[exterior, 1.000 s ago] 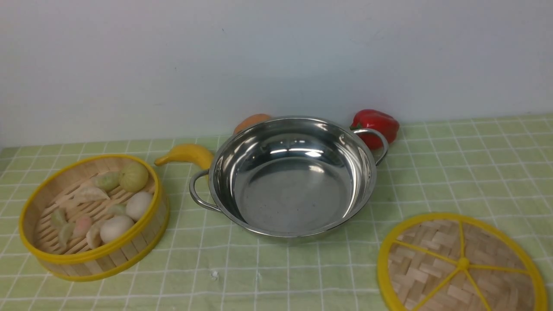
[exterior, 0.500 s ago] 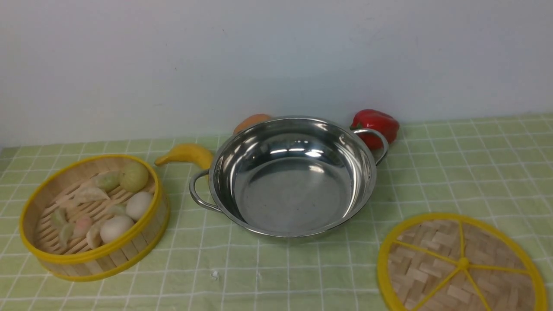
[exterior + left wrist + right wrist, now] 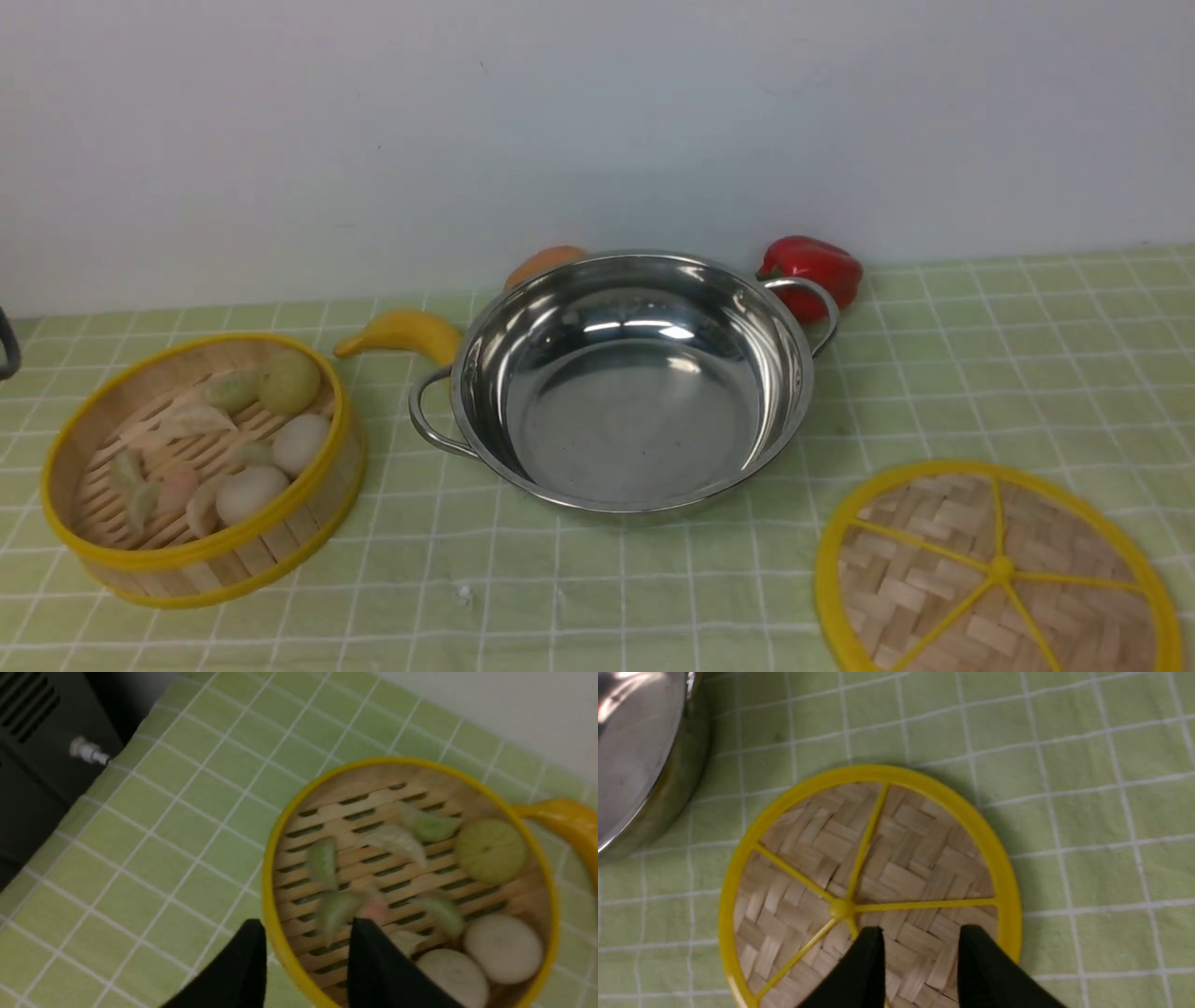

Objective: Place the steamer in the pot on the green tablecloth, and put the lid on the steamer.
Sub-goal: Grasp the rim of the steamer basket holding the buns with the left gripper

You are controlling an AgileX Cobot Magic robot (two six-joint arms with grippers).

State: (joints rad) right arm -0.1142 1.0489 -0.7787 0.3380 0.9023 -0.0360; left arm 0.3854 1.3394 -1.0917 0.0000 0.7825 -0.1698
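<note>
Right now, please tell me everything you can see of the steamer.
The steamer is a round, shallow basket of pale bamboo slats with yellow rims top and bottom. It stands upright and uncovered on the green tablecloth, left of the pot and apart from it. On its slatted floor lie toy dumplings and buns.

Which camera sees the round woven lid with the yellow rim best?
Right wrist view: the round woven-bamboo lid with yellow rim shows sharp and almost whole from above. Front view cuts off its near edge. Left wrist view misses it.
</note>
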